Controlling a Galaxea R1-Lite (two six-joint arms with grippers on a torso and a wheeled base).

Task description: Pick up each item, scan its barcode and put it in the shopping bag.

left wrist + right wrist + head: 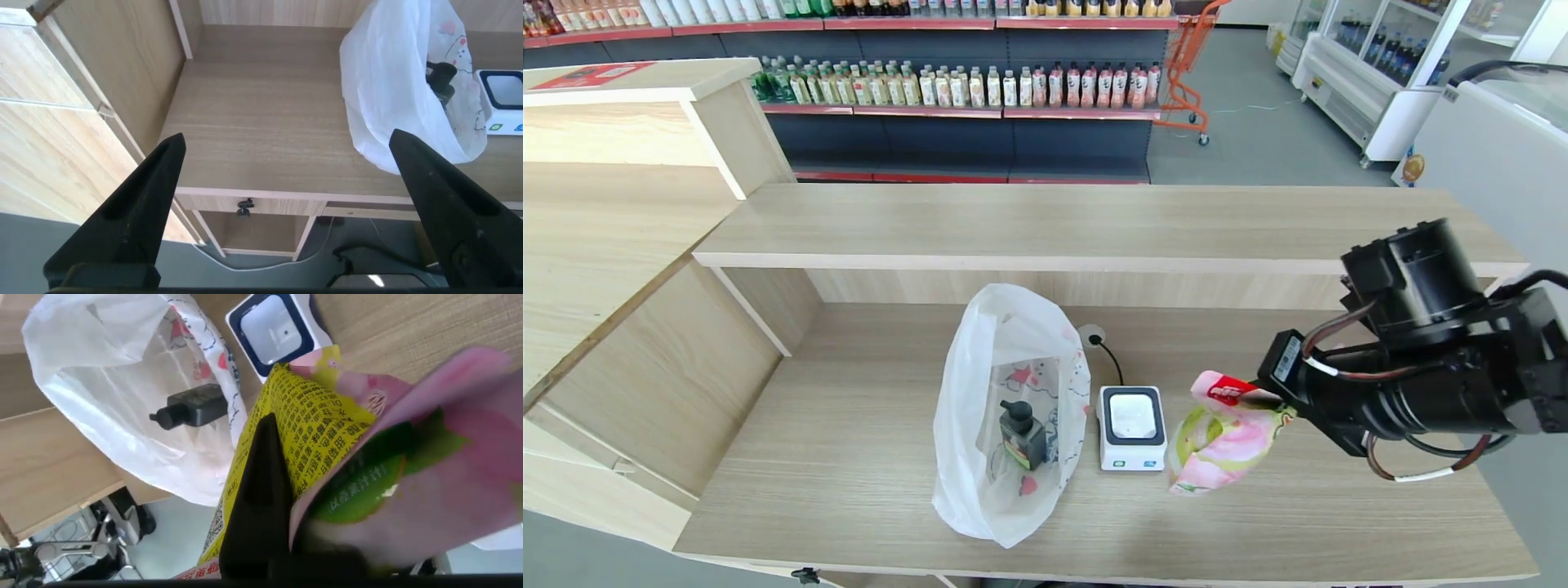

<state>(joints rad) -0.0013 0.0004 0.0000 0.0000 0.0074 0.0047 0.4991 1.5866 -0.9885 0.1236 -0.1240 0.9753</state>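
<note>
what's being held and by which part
The right gripper holds the pink-green pouch by its red top edge; the left gripper is open, empty.

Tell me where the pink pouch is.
In the head view the pink pouch hangs in the right gripper, just right of the scanner on the counter.

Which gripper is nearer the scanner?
Right. The right gripper, shut on the snack pouch, is just beside the scanner on its right; the left gripper is held open high above the front edge of the counter, left of the shopping bag.
</note>
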